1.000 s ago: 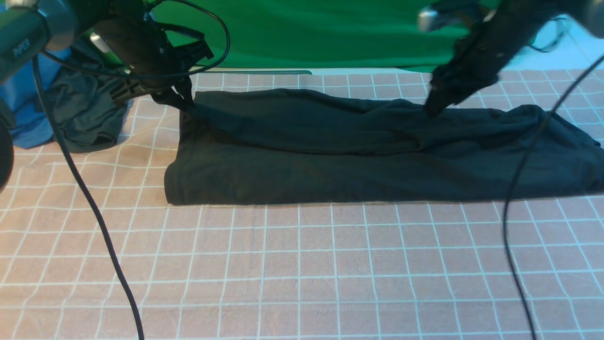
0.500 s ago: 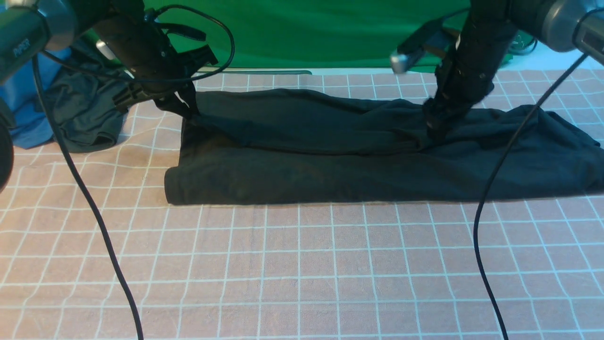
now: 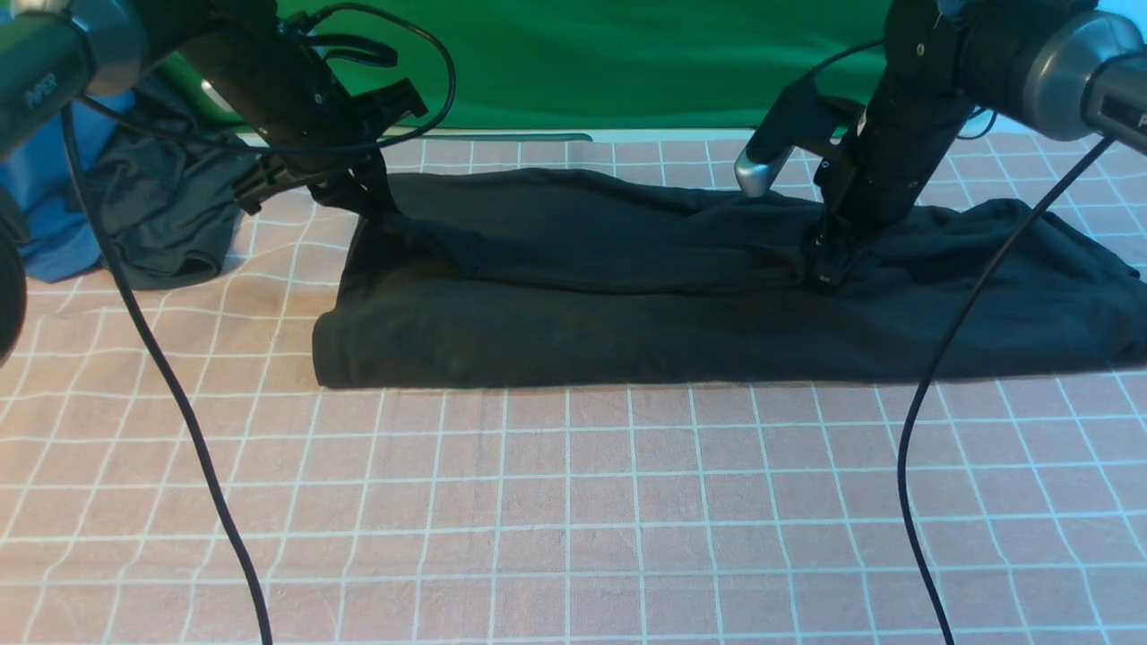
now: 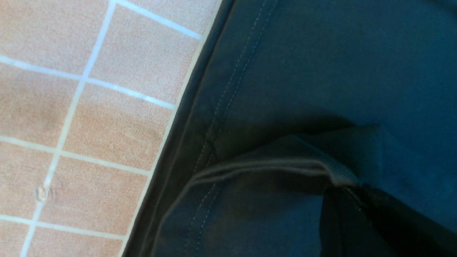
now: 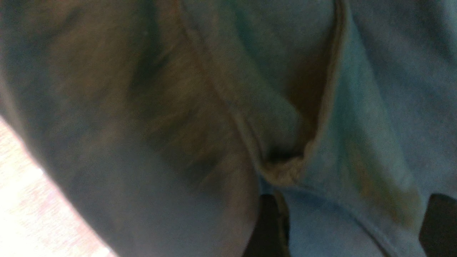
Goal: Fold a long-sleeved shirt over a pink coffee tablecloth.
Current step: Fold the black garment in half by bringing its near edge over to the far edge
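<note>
The black long-sleeved shirt [image 3: 627,305] lies folded into a long band across the far half of the pink coffee tablecloth [image 3: 573,502]. My left gripper [image 3: 375,202] is at the shirt's far left corner, shut on a ribbed edge of the fabric [image 4: 339,175]. In the left wrist view the left gripper [image 4: 351,191] pinches that edge and lifts it slightly off the layer below. My right gripper [image 3: 829,267] points down into the folds right of the middle. In the right wrist view the right gripper [image 5: 351,228] is open, its fingers [image 5: 266,225] wide apart with shirt fabric [image 5: 214,107] between them.
A dark garment [image 3: 161,215] bunched with blue cloth [image 3: 45,206] lies at the back left. A green cloth [image 3: 609,63] hangs behind the table. Black cables [image 3: 161,358] [image 3: 932,403] droop from both arms over the near cloth.
My right gripper has come down from above the shirt onto its folds, turning more upright and opening wider. The left gripper has shifted slightly right with the shirt's corner.
</note>
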Available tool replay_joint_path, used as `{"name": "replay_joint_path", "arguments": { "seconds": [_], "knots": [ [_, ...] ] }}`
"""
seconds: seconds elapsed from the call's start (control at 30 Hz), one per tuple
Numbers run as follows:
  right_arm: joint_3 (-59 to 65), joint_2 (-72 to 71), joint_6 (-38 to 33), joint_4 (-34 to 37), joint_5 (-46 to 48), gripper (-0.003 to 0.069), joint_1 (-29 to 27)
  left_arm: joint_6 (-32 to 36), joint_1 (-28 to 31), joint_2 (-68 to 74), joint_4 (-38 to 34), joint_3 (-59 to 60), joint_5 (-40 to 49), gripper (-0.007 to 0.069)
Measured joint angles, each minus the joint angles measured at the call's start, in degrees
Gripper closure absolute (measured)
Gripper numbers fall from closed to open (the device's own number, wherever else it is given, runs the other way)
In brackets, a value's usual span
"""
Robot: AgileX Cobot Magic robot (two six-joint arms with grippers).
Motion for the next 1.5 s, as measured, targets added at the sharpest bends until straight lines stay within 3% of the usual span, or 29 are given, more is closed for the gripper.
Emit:
{"name": "replay_joint_path", "arguments": {
  "seconds": [0.2,0.27,0.33,0.43,0.5,0.77,1.1,1.5],
  "knots": [
    [0.0,2.3,-2.2,-0.1,-2.8,0.0114,1.2,0.2,0.0,0.0,0.0,0.0,-0.2,0.0593],
    [0.0,2.7,-2.3,0.0,-4.9,0.0166,1.8,0.2,0.0,0.0,0.2,0.0,-0.2,0.0593],
    [0.0,2.9,-2.2,0.0,-6.1,0.023,2.1,0.2,0.0,0.0,0.5,0.0,-0.2,0.0593],
    [0.0,2.9,-2.3,0.0,-9.7,0.0499,2.4,0.4,0.0,0.0,1.4,0.0,-0.1,0.0593],
    [0.0,2.9,-2.3,0.0,-11.0,0.0566,2.4,0.4,0.0,0.0,1.8,0.0,0.1,0.0593],
    [-1.7,2.9,-1.7,0.0,-12.6,0.0574,1.8,-0.4,0.2,0.0,2.7,0.0,-2.9,0.0593],
    [-2.3,2.9,3.9,2.6,-18.1,0.0574,-0.7,-2.8,3.8,2.5,-0.9,0.0,-10.7,0.0593],
    [-2.3,4.5,11.0,3.6,-21.2,0.0574,-2.0,-3.6,3.9,4.3,-1.8,0.0,-18.6,0.0593]
  ]
}}
